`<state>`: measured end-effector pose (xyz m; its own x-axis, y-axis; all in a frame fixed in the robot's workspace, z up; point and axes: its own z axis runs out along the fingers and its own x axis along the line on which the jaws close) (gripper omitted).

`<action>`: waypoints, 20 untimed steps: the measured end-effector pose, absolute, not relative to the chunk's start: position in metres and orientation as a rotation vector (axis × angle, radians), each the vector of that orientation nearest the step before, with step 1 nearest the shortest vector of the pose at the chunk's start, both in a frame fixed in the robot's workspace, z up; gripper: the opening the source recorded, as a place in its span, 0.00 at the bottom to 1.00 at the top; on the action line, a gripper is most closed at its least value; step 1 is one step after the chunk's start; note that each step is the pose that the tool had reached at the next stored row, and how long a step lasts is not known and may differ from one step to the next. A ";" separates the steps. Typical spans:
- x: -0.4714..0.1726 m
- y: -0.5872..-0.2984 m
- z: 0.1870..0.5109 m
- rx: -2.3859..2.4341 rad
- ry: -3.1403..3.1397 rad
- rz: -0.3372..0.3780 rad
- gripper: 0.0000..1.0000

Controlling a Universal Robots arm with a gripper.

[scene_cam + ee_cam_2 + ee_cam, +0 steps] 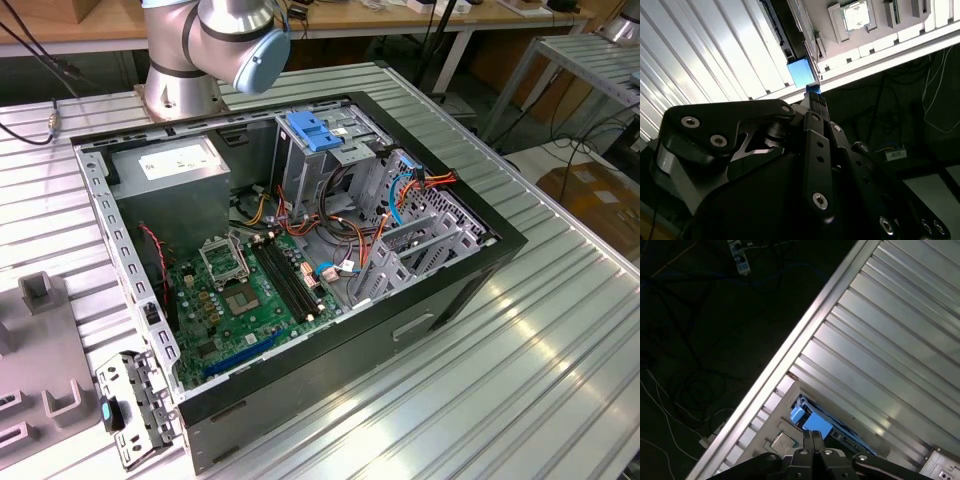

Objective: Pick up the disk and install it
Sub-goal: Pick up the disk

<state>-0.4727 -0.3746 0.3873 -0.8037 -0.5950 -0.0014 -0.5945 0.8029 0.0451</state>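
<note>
In both wrist views my gripper (813, 96) (813, 436) hangs above the edge of the ribbed metal table (890, 340), its two black fingers pressed together with nothing between them. Straight beyond the fingertips, lower down, stands the disk (810, 421) (801, 72). It is seen edge-on as a thin dark slab with a blue plastic rail end, set in a grey fixture plate (875, 42) at the table's rim. The gripper is apart from it. The exterior view shows the open computer case (300, 250) and the arm's base joint (235, 40).
Inside the case are a grey power supply box (170, 165) with a white sticker, a bare blue bracket (315, 130) on the drive bay, cables and the motherboard (250, 290). A processor chip (856, 15) lies in the fixture plate. Dark floor with cables lies past the table edge.
</note>
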 end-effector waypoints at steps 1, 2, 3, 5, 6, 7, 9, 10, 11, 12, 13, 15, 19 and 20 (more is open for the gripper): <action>-0.473 -0.375 0.387 1.015 -2.958 -0.067 0.11; -0.473 -0.375 0.387 1.036 -2.951 -0.067 0.11; -0.473 -0.375 0.387 1.056 -2.943 -0.067 0.11; -0.473 -0.375 0.387 1.117 -2.920 -0.067 0.11; -0.473 -0.375 0.387 1.151 -2.906 -0.066 0.11; -0.473 -0.375 0.387 1.177 -2.895 -0.066 0.11; -0.473 -0.375 0.387 1.292 -2.844 -0.065 0.11; -0.473 -0.375 0.387 1.338 -2.822 -0.065 0.11; -0.473 -0.375 0.386 1.370 -2.806 -0.064 0.11; -0.473 -0.375 0.386 1.396 -2.792 -0.064 0.11; -0.473 -0.375 0.386 1.432 -2.773 -0.064 0.11; -0.473 -0.375 0.386 1.499 -2.737 -0.063 0.11; -0.473 -0.375 0.386 1.725 -2.597 -0.060 0.11; -0.473 -0.375 0.386 1.749 -2.580 -0.059 0.11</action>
<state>-0.4727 -0.3746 0.3858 -0.3703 -0.9289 -0.0015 -0.9280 0.3698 0.0450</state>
